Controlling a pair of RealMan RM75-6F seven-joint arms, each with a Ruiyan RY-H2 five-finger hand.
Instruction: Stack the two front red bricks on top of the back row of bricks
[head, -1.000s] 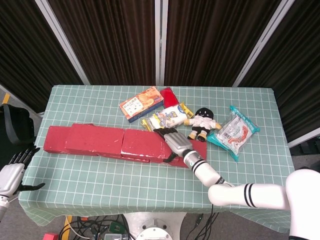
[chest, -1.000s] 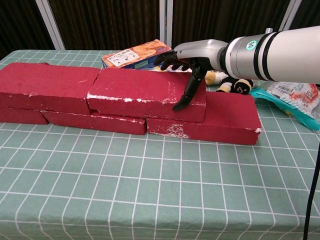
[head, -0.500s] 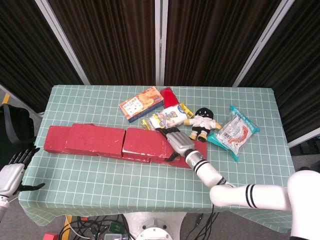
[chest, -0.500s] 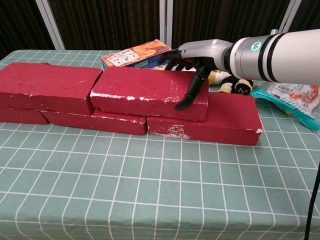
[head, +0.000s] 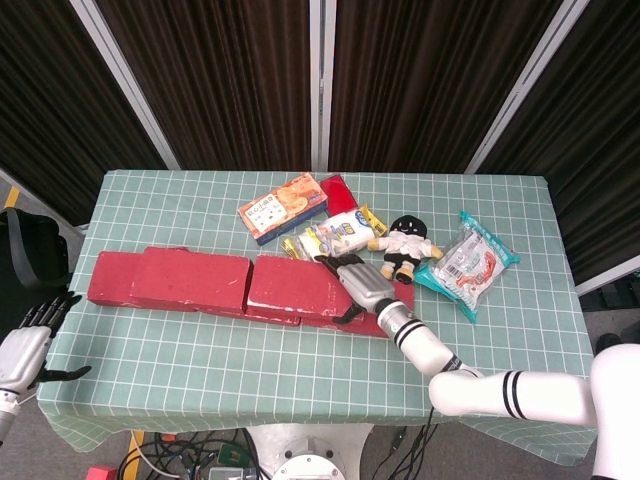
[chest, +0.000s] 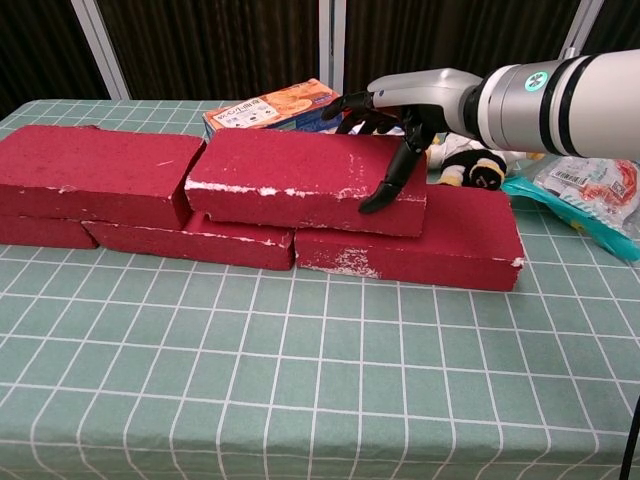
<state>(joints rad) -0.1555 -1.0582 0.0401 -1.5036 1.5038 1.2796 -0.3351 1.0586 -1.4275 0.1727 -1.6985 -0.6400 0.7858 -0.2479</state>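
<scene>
Two red bricks lie on top of a lower row of red bricks (chest: 425, 245) across the middle of the table. The upper left brick (chest: 95, 172) (head: 170, 277) sits alone. My right hand (chest: 395, 125) (head: 361, 287) grips the right end of the upper right brick (chest: 300, 178) (head: 293, 285), thumb down its front face and the other fingers behind its back edge. This brick bridges the lower row's middle and right bricks. My left hand (head: 27, 345) hangs off the table's left front corner, fingers apart and holding nothing.
Behind the bricks lie an orange cracker box (head: 283, 207), a small red packet (head: 336, 188), snack packets (head: 335, 235), a plush doll (head: 404, 246) and a teal bag (head: 467, 262). The green checked tablecloth (head: 250, 350) stretches in front of the bricks.
My right hand has slid the upper right brick a little to the right, widening the gap to the upper left brick. The left hand has not moved.
</scene>
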